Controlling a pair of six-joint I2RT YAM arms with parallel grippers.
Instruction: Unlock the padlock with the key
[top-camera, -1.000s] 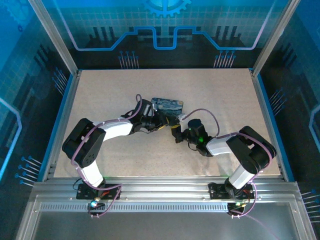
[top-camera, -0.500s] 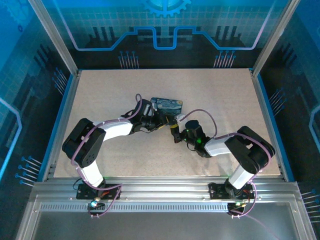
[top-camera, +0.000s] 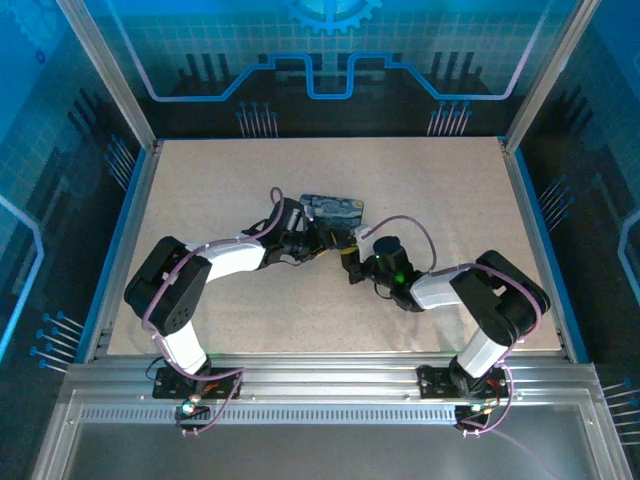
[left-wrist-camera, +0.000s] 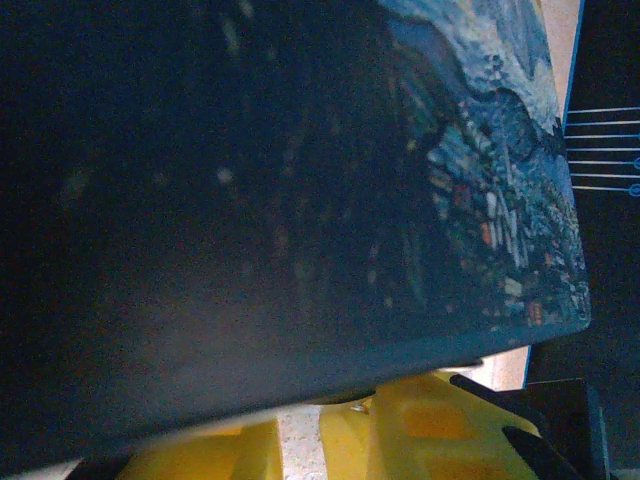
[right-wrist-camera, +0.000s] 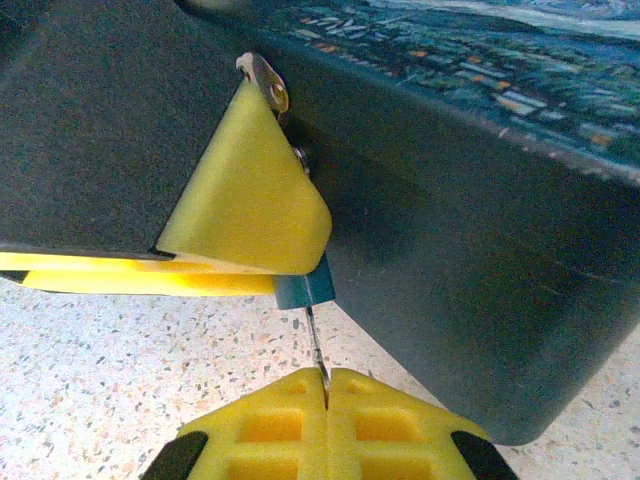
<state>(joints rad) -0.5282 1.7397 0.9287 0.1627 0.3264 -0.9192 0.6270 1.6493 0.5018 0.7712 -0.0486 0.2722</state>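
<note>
A: Any change at the right gripper (right-wrist-camera: 326, 388) since a second ago?

B: Hardly any. Pressed together as before, pinching the key (right-wrist-camera: 316, 348) by its thin silvery blade, bottom centre of the right wrist view. From overhead, elbow (top-camera: 505, 290) nudged slightly leftward, nothing more.

A: And the padlock (right-wrist-camera: 305, 287)?

B: Directly above the key, middle of that same view: a small dark teal block. Key tip touching its underside or already inside, cannot tell which.

A: Held by anything?

B: Clamped between the yellow fingers (right-wrist-camera: 250, 200) of the left gripper (top-camera: 332, 244), closed on it, in the same pose as a second ago.

A: Any sign of the shackle?

B: Hidden behind the upper finger. A small silvery tab (right-wrist-camera: 262, 78) with a hole poking out at upper left; shackle or hasp, cannot tell.

A: Any shift of the tin?

B: Not noticeably. Dark blue swirl-painted tin (top-camera: 333, 208) just behind the padlock, centre of the overhead view, resting on the speckled table (top-camera: 200, 180), both grippers meeting at its lower edge. Close up in the left wrist view too, above yellow fingers along the bottom edge.
</note>
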